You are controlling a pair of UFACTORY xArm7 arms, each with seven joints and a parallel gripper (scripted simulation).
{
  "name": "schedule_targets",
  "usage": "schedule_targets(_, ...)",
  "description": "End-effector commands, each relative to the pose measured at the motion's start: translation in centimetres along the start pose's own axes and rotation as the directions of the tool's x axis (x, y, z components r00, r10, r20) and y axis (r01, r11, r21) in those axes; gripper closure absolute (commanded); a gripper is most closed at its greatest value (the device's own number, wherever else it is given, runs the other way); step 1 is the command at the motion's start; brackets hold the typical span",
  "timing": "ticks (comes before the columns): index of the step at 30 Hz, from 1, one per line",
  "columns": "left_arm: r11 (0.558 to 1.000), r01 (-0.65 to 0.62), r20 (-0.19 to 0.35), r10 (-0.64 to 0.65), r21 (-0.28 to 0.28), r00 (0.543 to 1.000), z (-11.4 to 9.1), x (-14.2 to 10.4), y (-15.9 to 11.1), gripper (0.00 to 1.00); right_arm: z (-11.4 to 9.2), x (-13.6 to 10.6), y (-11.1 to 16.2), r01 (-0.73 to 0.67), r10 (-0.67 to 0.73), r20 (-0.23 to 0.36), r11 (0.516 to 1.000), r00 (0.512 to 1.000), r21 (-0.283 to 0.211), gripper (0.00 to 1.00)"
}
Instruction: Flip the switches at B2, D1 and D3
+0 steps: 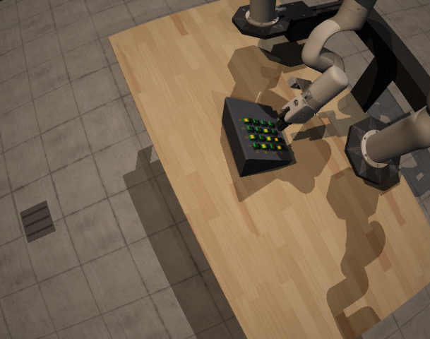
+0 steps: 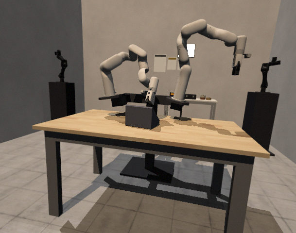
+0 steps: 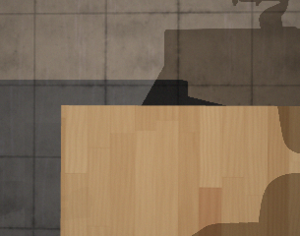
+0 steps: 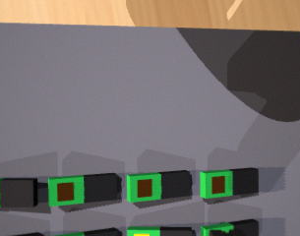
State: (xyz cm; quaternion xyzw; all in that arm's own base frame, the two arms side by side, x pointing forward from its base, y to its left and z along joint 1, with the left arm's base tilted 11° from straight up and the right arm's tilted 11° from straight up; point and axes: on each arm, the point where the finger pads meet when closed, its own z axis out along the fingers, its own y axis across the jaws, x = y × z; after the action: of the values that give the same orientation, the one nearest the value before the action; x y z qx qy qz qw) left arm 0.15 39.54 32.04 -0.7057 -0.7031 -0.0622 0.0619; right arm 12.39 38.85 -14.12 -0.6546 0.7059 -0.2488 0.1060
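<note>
Wooden counter: one dark panel; right fingers, closed, near edge; left fingers, open; step: likely D3, next pressing its raised half

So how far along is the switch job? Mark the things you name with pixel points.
D1 (image 1: 279, 147) lit, B2 (image 1: 261, 137) dark: neither lamp alone proves a flip done. D3 (image 1: 274, 131) (image 4: 240, 228), dark, is probably in hand: the shut right gripper (image 1: 280, 126) (image 2: 149, 104) is near it. What remains beyond that, I can't tell.
</note>
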Motion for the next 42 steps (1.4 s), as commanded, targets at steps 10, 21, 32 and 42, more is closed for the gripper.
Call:
schedule_targets(10,1.0,0.0,-0.006,0.0,0.0,1.0,-0.2,0.1,0.0,0.0,-0.1,-0.1,-0.1,-0.002,0.002,0.004,1.0,1.0,0.0,1.0)
schedule_targets(21,1.0,0.0,-0.006,0.0,0.0,1.0,-0.2,0.1,0.0,0.0,0.0,-0.1,-0.1,-0.002,0.002,0.004,1.0,1.0,0.0,1.0)
schedule_targets(32,1.0,0.0,-0.006,0.0,0.0,1.0,-0.2,0.1,0.0,0.0,1.7,-0.2,-0.1,-0.002,0.002,0.004,1.0,1.0,0.0,1.0)
schedule_targets(42,1.0,0.0,-0.006,0.0,0.0,1.0,-0.2,0.1,0.0,0.0,2.2,-0.2,-0.1,-0.002,0.002,0.004,1.0,1.0,0.0,1.0)
